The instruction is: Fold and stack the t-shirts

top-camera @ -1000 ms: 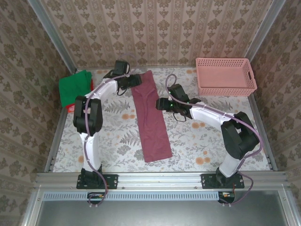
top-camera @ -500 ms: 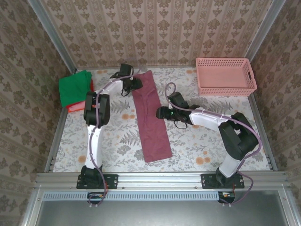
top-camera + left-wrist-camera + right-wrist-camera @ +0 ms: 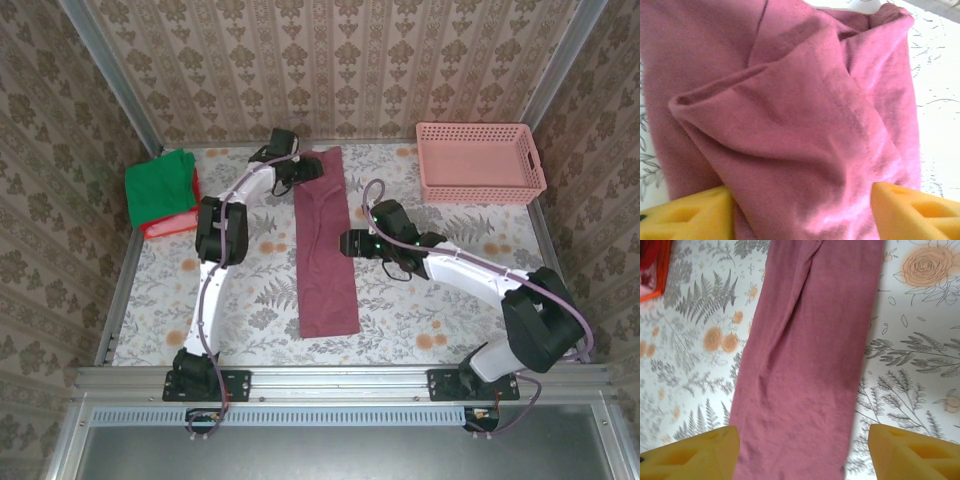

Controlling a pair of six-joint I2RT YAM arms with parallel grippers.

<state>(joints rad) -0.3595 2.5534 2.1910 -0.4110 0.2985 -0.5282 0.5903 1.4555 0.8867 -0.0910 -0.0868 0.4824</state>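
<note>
top view / shirt: the maroon t-shirt (image 3: pixel 325 250) lies as a long narrow strip down the middle of the tabletop (image 3: pixel 250 300), one end by the back wall and the other toward the arm bases.
top view / stack: a folded green t-shirt (image 3: pixel 160 185) sits on a red t-shirt (image 3: pixel 165 228) at the far-left edge, well apart from the strip.
top view / claws: the left claw (image 3: pixel 310 170) is at the strip's far-left corner. The right claw (image 3: pixel 345 243) is at its right edge, about halfway along.
top view / risk: the two holds are uneven, one at a corner and one mid-edge. If both lift from here, the strip probably twists and the near half drags askew.
left wrist / claw: the left claw (image 3: pixel 802 212) has its fingers spread, with a bunched ridge of maroon cloth (image 3: pixel 790 125) lying between them and not pinched.
left wrist / risk: several layers overlap at that ridge. Closing may catch only the top one, so the folded-in layers fall open and the long fold comes undone.
right wrist / claw: the right claw (image 3: pixel 802 450) has its fingers spread and nothing between them. It hangs above the strip (image 3: pixel 810 365), with a sliver of the red t-shirt (image 3: pixel 650 270) in the corner.
right wrist / risk: the cloth here lies flat with a shallow lengthwise wrinkle. A descent may grab just that wrinkle, or the pads may skid on the tabletop (image 3: pixel 920 365) and push the edge inward.
</note>
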